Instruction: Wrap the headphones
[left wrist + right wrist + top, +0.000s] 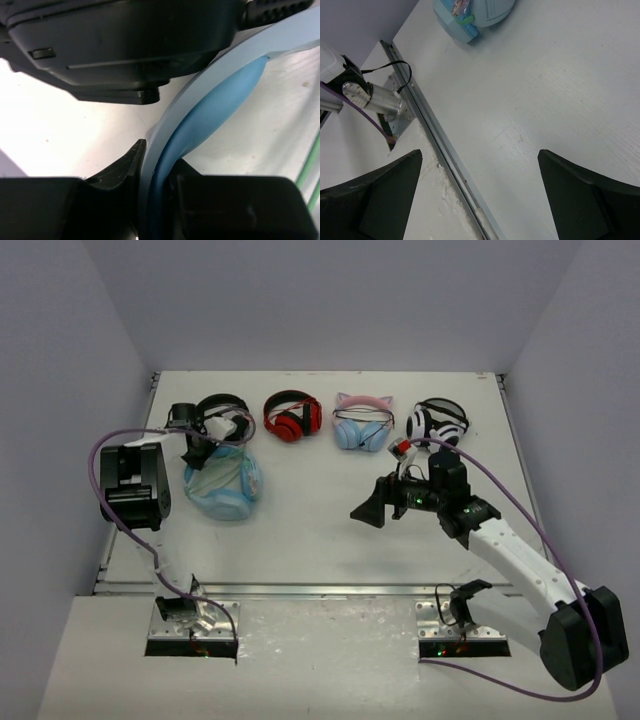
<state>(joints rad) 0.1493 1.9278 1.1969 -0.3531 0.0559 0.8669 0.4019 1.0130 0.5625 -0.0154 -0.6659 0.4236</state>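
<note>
The light-blue headphones [225, 485] lie on the table at the left, their pale-green cable [215, 462] looped over the earcups. My left gripper [195, 448] is shut on the headband [200, 105] at its far end; in the left wrist view the band runs between my fingers [120, 172], and a bit of the cable [311, 170] shows at the right edge. My right gripper [372, 508] is open and empty above the bare middle of the table, well to the right of the headphones. An earcup [472, 15] shows at the top of the right wrist view.
A row of other headphones lies along the back: a black pair [225, 415], a red pair [292, 415], a cat-ear pair [362, 422] and a white-and-black pair [438, 420]. The table's front rail [440, 150] runs along the near edge.
</note>
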